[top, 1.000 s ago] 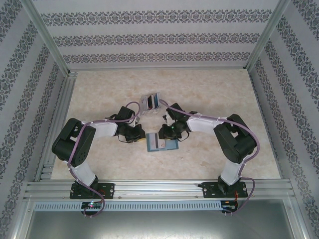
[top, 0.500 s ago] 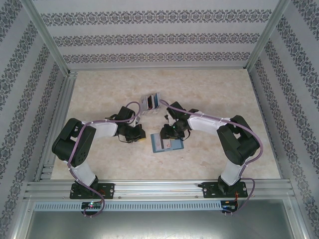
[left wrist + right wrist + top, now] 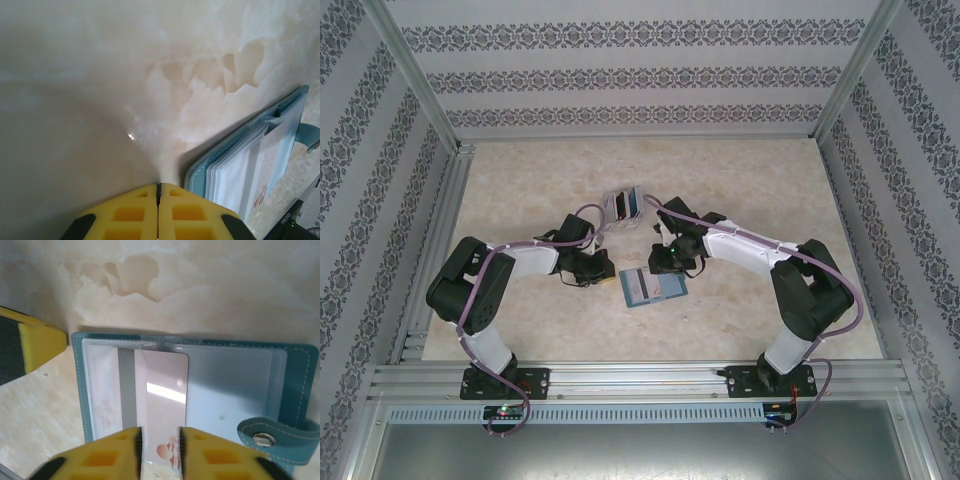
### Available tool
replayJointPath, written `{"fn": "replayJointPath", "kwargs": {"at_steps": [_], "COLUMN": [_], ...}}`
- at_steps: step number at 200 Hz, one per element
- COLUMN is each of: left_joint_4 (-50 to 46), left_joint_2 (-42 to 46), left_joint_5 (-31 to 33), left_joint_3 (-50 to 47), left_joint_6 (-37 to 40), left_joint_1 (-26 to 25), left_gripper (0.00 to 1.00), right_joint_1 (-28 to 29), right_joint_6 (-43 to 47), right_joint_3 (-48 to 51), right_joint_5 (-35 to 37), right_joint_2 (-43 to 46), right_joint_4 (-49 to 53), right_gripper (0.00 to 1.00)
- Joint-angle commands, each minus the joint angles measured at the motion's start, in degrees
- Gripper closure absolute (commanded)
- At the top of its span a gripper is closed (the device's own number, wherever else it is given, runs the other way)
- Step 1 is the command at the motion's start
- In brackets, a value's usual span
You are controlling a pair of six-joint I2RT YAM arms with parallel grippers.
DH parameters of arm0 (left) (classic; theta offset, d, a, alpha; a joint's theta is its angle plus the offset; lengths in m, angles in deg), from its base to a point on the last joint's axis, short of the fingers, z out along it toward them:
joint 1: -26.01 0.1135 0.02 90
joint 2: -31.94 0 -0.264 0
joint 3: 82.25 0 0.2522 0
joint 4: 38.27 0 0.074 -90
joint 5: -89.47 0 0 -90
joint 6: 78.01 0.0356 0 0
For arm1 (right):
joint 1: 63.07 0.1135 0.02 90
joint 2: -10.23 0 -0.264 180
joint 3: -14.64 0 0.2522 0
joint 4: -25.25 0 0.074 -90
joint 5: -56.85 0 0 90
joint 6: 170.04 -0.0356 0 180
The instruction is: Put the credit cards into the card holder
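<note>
Beige marble-patterned table top [image 3: 750, 180]. Small teal-blue bifold card holder [image 3: 670, 291] lies open and flat between the two arms. A pale plastic card with a dark stripe [image 3: 638, 285] rests on its left half. Left gripper [image 3: 608, 277] sits low, just beside the holder's left edge. Right gripper [image 3: 663, 267] is over the holder's far edge. Clear plastic slotted stand [image 3: 623, 204] with upright cards stands farther back, apart from both.

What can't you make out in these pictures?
Right wrist view: near end of the pale card, hidden by the right pincer and the bottom edge.
Left wrist view: much of the card holder, cut off by the right edge.
Top view: what the clear stand holds, too small to tell.
</note>
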Motion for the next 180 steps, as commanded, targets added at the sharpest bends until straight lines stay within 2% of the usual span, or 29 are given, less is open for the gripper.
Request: {"fn": "replayJointPath", "kwargs": {"at_steps": [1, 17, 60, 108, 146, 180], "left_joint_4": [4.3, 4.4, 4.9, 5.3, 5.3, 5.1], "left_joint_2": [-4.1, -4.4, -5.0, -5.7, -6.1, -6.2], "left_joint_5": [-0.9, -0.4, -0.4, -0.4, -0.4, -0.3], "left_joint_3": [0.8, 0.9, 0.6, 0.7, 0.8, 1.0], "left_joint_6": [-0.8, -0.9, -1.3, -1.5, -1.4, -1.3], "left_joint_1": [-5.2, -5.6, -5.6, -6.1, -6.3, -6.2], "left_gripper": [0.93, 0.93, 0.93, 0.93, 0.93, 0.93], "right_joint_1": [0.6, 0.8, 0.8, 3.9, 5.9, 6.6], "right_joint_6": [-0.1, -0.1, 0.8, 0.6, -0.5, -2.0], "right_joint_3": [0.2, 0.1, 0.0, -2.0, -3.6, -3.9], "right_joint_5": [0.4, 0.5, 2.3, 3.5, 1.8, -1.0], "right_joint_2": [-0.4, -1.8, -4.9, -8.5, -11.9, -11.2], "right_joint_4": [0.1, -0.5, -0.4, -0.5, -2.1, -4.5], "right_gripper": [0.85, 0.89, 0.89, 0.89, 0.89, 0.89]}}
